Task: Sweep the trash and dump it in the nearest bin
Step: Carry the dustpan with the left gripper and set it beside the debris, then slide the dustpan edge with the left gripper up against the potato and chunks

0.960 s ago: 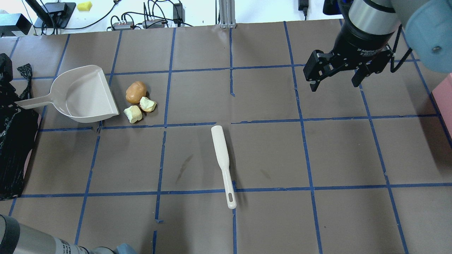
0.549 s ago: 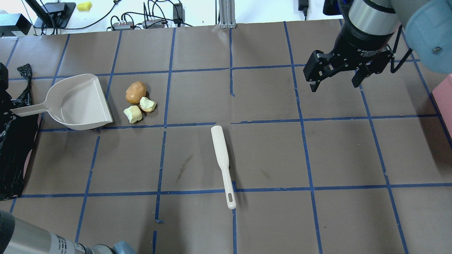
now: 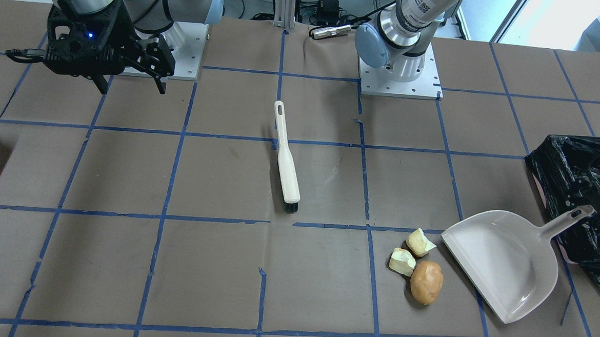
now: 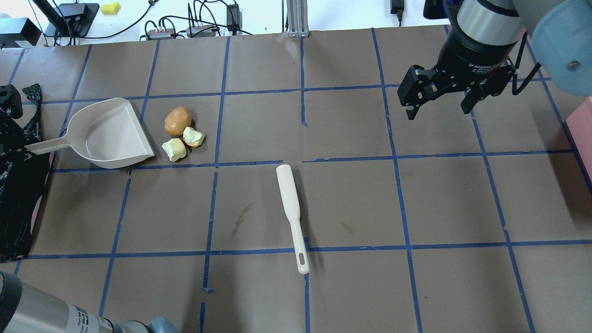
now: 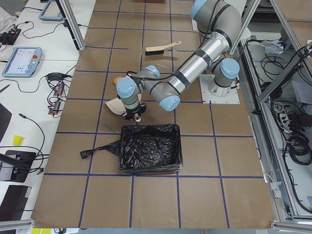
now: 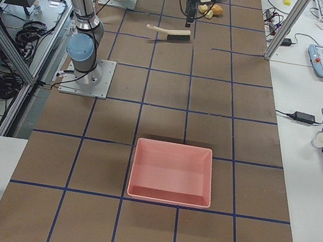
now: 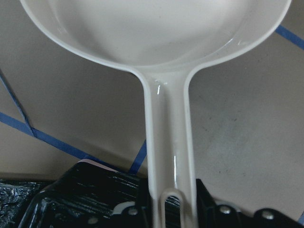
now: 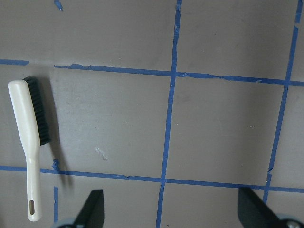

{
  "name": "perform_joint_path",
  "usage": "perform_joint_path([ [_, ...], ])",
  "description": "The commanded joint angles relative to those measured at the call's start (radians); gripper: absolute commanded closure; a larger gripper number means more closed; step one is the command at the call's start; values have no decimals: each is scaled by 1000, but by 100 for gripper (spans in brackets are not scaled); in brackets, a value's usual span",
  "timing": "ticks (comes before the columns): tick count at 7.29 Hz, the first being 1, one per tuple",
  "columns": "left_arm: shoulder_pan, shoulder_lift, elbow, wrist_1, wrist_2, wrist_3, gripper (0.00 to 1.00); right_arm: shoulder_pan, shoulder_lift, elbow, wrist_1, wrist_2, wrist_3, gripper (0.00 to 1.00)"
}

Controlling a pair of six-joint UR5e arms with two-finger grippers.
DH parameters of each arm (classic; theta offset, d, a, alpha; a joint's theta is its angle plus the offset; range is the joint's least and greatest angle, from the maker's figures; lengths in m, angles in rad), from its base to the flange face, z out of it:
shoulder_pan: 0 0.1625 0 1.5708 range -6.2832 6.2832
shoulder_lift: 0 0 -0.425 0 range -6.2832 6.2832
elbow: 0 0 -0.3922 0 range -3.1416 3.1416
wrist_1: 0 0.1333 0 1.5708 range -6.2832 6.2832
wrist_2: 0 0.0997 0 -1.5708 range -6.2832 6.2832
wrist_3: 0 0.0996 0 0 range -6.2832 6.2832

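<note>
Overhead exterior: trash (image 4: 181, 134) just beside dustpan (image 4: 111, 134) mouth, outside black-lined bin (image 4: 18, 199)

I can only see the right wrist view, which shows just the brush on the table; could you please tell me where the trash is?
Observer: The three trash lumps lie clustered just off the open lip of the dustpan, toward the robot's left of the brush.
Operator: Thank you. Is anything holding the dustpan?
Observer: Yes, the left gripper has its jaws shut on the handle, right beside the black-lined bin.
</note>
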Motion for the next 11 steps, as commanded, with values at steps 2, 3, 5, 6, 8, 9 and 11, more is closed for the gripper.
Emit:
perform_joint_path([
  [2, -14, -2, -4, 6, -11, 111, 96, 0, 1, 0, 0, 0, -2, 0],
  [3, -12, 1, -16, 4, -14, 154, 96, 0, 2, 0, 0, 0, 0, 0],
  [5, -15, 7, -28, 6, -13, 148, 96, 0, -1, 1, 1, 0, 1, 0],
  [6, -18, 2, -19, 15, -13, 153, 96, 2, -1, 0, 1, 0, 1, 0],
  [8, -41, -4, -42, 44, -16, 218, 96, 3, -1, 0, 1, 0, 0, 0],
  [9, -67, 4, -53, 47, -16, 217, 96, 3, -1, 0, 3, 0, 0, 0],
  [11, -69, 9, -83, 99, -16, 223, 95, 3, -1, 3, 3, 0, 4, 0],
])
